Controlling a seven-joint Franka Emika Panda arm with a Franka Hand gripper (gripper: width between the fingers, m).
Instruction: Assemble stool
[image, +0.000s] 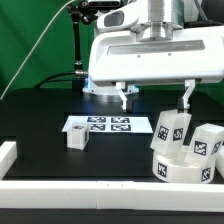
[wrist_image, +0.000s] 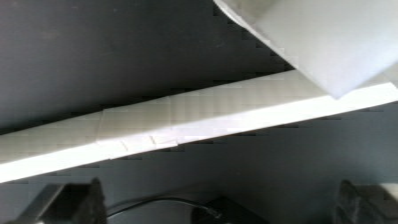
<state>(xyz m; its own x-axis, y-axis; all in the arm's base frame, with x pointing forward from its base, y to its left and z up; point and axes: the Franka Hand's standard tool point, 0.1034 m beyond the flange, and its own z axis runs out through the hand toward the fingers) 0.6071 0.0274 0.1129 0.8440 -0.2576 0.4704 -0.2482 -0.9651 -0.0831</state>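
Note:
My gripper (image: 155, 97) hangs above the table with its fingers (image: 124, 96) wide apart and nothing between them. The round white seat (image: 185, 168) lies at the exterior view's right, near the front rail. Two tagged legs (image: 170, 128) (image: 208, 140) rest on or against it. A third leg (image: 80, 138) stands alone in front of the marker board's left end. The gripper's finger at the exterior view's right is just above the leg on the seat. In the wrist view the gripper (wrist_image: 217, 205) is open, and a white part (wrist_image: 320, 40) shows at one corner; I cannot tell which part.
The marker board (image: 110, 125) lies flat on the table. A long white rail (image: 100, 190) runs along the front, also crossing the wrist view (wrist_image: 196, 125). Another rail piece (image: 8, 155) stands at the left. The table is black.

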